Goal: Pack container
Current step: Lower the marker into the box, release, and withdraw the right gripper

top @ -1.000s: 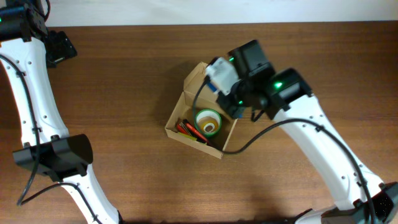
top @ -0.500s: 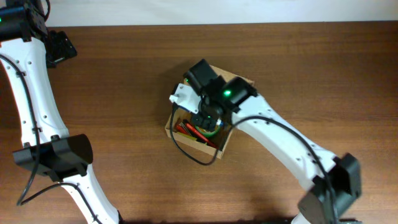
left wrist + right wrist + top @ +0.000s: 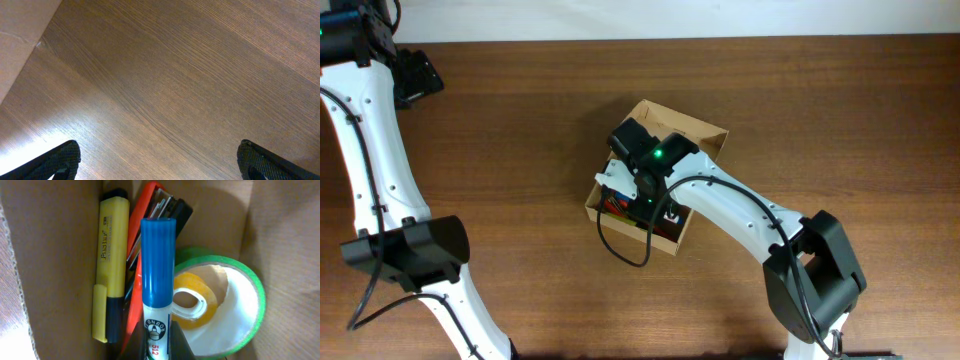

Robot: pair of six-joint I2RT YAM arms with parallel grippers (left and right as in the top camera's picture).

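Right end effector point(image 3: 161, 347) pinches blue marker point(image 3: 158, 280) inside the container point(image 3: 692, 130) at the middle of the counter point(image 3: 520, 120); best lower it flat between yellow highlighter point(image 3: 111, 255) at 9 o'clock and green tape roll point(image 3: 235, 305) at 3 o'clock before release; left end effector point(image 3: 160, 162) spread, parked at 10 o'clock.

Overhead cam looking straight down on whole table point(image 3: 520, 120), both arms in frame. L wrist cam facing wood tabletop, close. R wrist cam peering into container point(image 3: 695, 130), v. near, blue marker point(image 3: 157, 270) centre; sharing box interior w/ overhead.
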